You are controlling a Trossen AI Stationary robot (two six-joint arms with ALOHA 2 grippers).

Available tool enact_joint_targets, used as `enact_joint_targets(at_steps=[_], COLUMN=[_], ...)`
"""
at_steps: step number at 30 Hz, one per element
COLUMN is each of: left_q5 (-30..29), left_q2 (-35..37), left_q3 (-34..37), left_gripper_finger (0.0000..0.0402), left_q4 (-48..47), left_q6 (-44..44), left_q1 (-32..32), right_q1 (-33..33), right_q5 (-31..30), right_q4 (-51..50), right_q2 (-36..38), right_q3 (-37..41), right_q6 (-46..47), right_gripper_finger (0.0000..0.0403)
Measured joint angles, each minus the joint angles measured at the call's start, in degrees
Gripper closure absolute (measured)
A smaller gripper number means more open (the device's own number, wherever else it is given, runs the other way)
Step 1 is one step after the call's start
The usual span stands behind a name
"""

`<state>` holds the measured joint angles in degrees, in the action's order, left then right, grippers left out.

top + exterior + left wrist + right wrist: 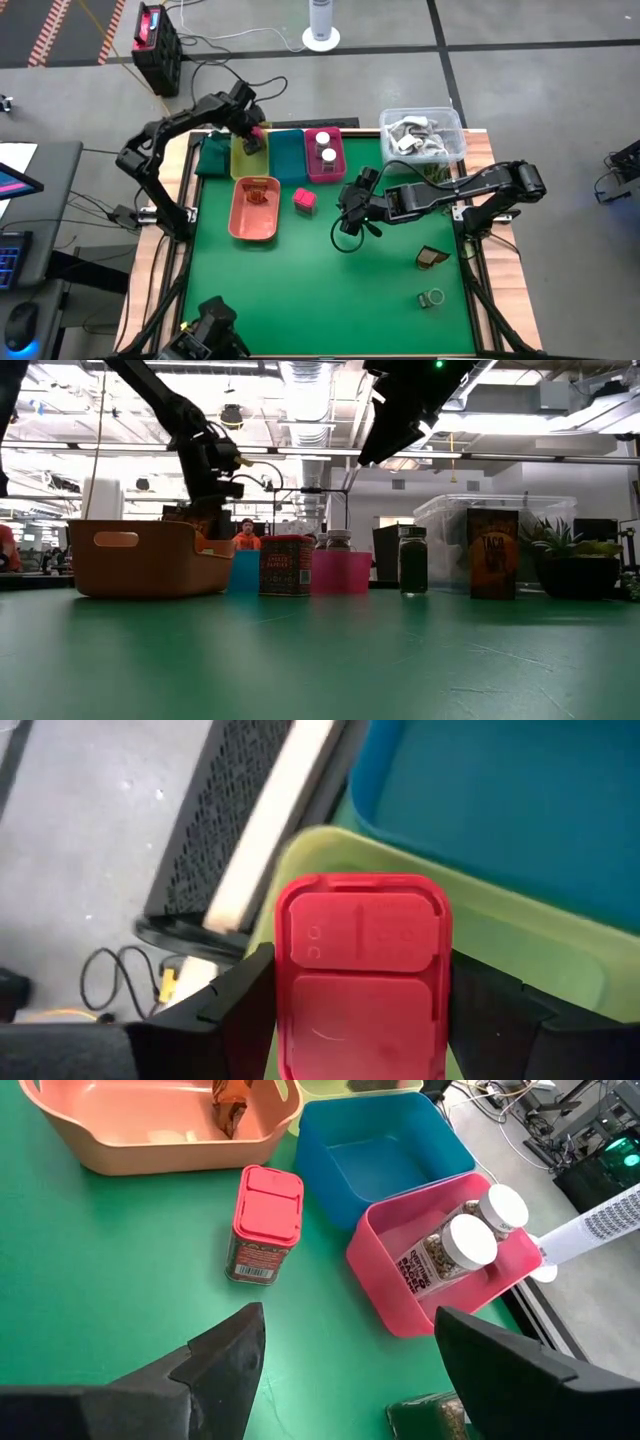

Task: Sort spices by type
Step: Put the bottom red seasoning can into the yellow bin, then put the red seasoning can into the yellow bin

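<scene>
The bench (330,300) fills the middle of the high view, with four trays along its upper edge: yellow tray (248,158), teal tray (288,155), magenta tray (325,170), and below them the salmon tray (254,210) holding a brown packet (228,1108).

The left gripper (350,1020) sits in the upper left of the high view, over the yellow tray, its fingers (235,1010) closed on the flat sides of a pink box (362,975). That box looks rigid and light, a tin-like block with a hinged lid; gripping the broad sides below the lid seems sound, though smooth walls could slip if squeezed weakly.

The right gripper (340,1370) hovers mid-frame in the high view, fingers spread wide and empty, near a second pink box (265,1222) standing upright on the green surface just below the teal tray. It probably wants the same side grip.

Two white-capped jars (470,1240) lie in the magenta tray. A brown wedge packet (433,258) and a dark green jar (432,298) rest at lower right; the round jar is likely to roll and looks hard and slick.
</scene>
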<state>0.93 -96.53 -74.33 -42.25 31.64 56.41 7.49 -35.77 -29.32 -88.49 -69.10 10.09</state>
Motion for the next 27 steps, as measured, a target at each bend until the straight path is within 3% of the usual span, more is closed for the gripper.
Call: enact_joint_targets(at_steps=[8, 23, 27], left_q5=[0.07, -1.57, -1.70], left_q2=[-0.14, -0.22, -0.22], left_q3=[-2.42, -2.42, -2.42], left_gripper_finger=[0.0163, 0.0162, 0.0138], left_q4=[-6.88, -6.20, -6.30], left_q6=[2.41, -0.42, -2.23], left_q1=[-0.58, -0.90, -0.91], right_q1=[0.00, 0.50, 0.57], right_q5=[0.00, -0.02, -0.02], right_q4=[-0.02, 0.04, 0.46], right_q2=[0.00, 0.00, 0.00], right_q3=[0.00, 0.00, 0.00], right_q6=[-0.04, -0.25, -0.64], right_gripper_finger=[0.0081, 0.0081, 0.0081])
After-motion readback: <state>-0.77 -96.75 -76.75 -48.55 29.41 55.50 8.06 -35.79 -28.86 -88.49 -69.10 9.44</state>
